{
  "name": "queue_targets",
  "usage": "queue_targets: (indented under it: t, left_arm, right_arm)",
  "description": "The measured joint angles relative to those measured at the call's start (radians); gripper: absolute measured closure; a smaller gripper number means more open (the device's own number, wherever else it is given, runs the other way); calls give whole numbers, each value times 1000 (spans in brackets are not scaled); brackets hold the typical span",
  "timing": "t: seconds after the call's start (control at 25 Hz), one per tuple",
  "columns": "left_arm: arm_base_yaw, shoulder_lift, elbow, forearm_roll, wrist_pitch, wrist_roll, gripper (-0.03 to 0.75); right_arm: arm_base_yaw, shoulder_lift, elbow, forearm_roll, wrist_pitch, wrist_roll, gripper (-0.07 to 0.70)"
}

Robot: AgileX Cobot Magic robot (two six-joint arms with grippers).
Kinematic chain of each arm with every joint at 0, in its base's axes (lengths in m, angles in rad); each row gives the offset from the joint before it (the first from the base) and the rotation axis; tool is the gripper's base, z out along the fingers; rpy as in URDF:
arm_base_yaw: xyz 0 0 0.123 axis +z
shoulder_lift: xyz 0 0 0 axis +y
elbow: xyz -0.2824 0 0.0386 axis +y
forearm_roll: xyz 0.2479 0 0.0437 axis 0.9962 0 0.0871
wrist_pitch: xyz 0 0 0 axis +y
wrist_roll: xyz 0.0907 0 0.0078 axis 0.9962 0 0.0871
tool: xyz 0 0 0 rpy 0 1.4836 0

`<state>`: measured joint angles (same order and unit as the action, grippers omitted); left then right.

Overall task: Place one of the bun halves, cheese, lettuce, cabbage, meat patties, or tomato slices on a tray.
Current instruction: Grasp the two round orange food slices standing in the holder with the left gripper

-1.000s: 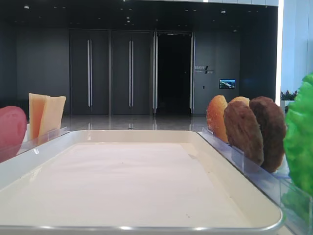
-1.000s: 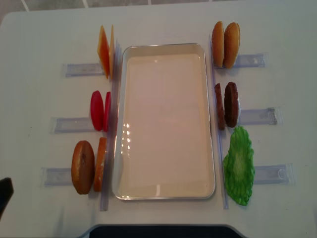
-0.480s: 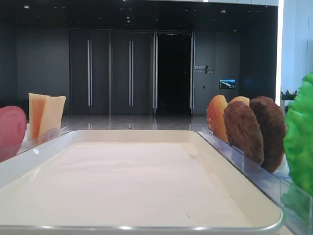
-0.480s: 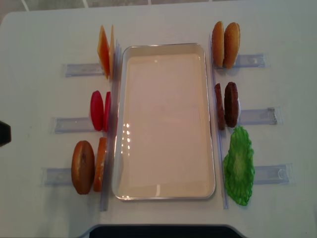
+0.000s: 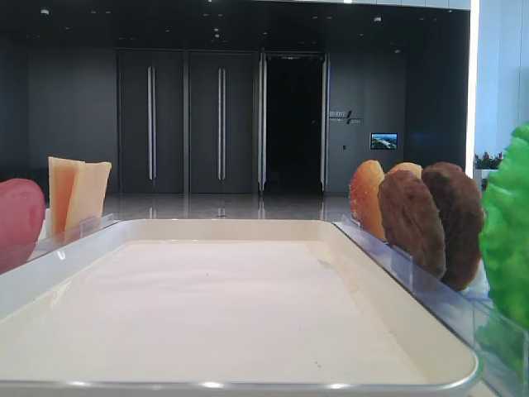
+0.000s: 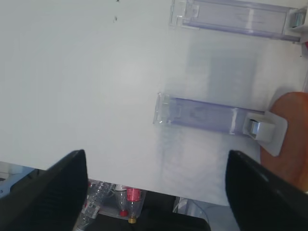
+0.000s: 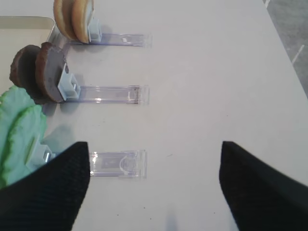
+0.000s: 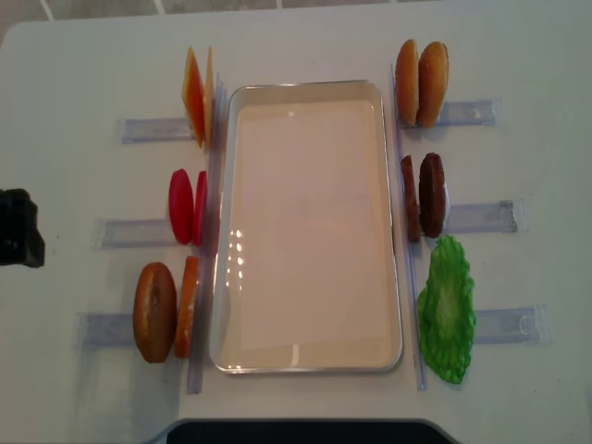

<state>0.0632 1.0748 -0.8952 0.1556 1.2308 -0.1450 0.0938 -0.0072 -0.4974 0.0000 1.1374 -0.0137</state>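
Note:
The cream tray (image 8: pixel 305 231) lies bare in the middle of the table. Standing in clear holders on its left are cheese (image 8: pixel 196 97), tomato slices (image 8: pixel 185 205) and bun halves (image 8: pixel 165 310). On its right stand more bun halves (image 8: pixel 421 83), meat patties (image 8: pixel 424 194) and green lettuce (image 8: pixel 447 310); I cannot tell cabbage apart from it. My left gripper (image 6: pixel 156 192) is open over the table's left edge, left of a holder (image 6: pixel 207 115) and holding nothing. My right gripper (image 7: pixel 154 187) is open above bare table, right of the lettuce (image 7: pixel 19 134).
Clear plastic holder rails (image 8: pixel 481 217) stick out sideways from each food pair. The table's edge and bottles on the floor (image 6: pixel 127 202) show under the left gripper. A dark block of the left arm (image 8: pixel 18 240) sits at the left border.
The left arm's dark end has moved up along the left edge of the overhead view and further into the picture. The food and tray have not moved.

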Motion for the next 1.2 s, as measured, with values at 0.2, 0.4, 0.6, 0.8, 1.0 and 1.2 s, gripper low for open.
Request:
queue_targets:
  t: [0.2,0.4,0.6,0.8,1.0,1.2]
  left_arm:
    - [0,3,0,0,-3,-10,20]
    - [0,3,0,-2,-3,-13,20]
    - [-61,3,0,-5,-3,-16,20]
    - [-248,3,0,7,-3,-146,20]
    - [-484,5,0,42,-3,-352,20]
    - [-673,35,0,65,-3,-525,20]
  right_arm:
    - [0,0,0,0,0,0,76]
    - [0,0,0,0,0,0,76]
    - [0,0,0,0,0,0,76]
    - [0,0,0,0,0,0,76]
    - [0,0,0,0,0,0,76]
    - [0,0,0,0,0,0,76]
